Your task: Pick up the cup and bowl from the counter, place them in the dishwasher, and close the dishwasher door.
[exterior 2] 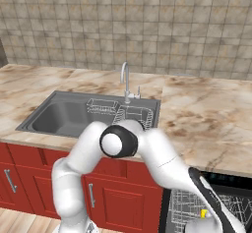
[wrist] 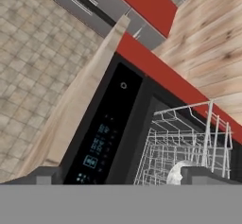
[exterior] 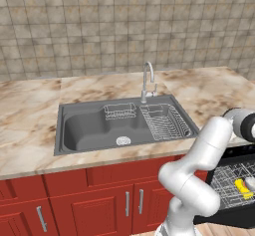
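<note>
The dishwasher stands open at the right end of the red cabinets, under the counter. Its white wire rack is pulled out over the lowered dishwasher door. The yellow cup lies on its side in the rack and also shows as the cup beside my wrist. My gripper hangs just above the rack's near edge, open, with nothing between its fingertips. A pale rounded shape sits in the rack by the right fingertip; I cannot tell whether it is the bowl.
A grey sink with a wire drainer basket and a faucet is set in the counter left of the dishwasher. The dishwasher's black control strip runs under the counter edge. My elbow juts out in front of the cabinets.
</note>
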Robot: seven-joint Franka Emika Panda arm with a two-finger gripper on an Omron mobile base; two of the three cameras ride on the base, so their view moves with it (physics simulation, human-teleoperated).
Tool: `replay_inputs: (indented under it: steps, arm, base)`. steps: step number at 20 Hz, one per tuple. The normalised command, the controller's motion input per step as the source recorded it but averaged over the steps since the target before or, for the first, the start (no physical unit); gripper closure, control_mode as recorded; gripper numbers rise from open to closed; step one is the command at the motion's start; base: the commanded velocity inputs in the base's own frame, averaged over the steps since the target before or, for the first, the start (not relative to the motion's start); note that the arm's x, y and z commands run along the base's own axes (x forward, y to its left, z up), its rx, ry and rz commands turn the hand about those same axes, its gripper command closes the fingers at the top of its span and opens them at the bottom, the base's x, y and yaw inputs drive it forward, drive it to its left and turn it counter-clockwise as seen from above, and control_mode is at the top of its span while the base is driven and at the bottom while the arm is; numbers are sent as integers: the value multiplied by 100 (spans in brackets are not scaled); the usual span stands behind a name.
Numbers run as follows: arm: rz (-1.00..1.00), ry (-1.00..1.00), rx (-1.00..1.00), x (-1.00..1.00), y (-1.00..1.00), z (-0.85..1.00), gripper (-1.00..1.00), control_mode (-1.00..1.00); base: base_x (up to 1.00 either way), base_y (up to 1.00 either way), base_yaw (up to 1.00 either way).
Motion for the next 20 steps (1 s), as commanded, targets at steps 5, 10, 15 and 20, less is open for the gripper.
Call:
replay_inputs:
  steps: [5, 10, 15, 20]
  arm:
    - [0, -5, 8, -90, 14, 0, -100, -100]
    - [0, -7, 9, -85, 6, -4, -100, -100]
    - [4, -12, 6, -72, 9, -25, -100, -100]
    - [3, -13, 0, -47, 29, -42, -100, -100]
  base:
    - [0, 0, 0]
    - [0, 0, 0]
    - [0, 0, 0]
    - [0, 0, 0]
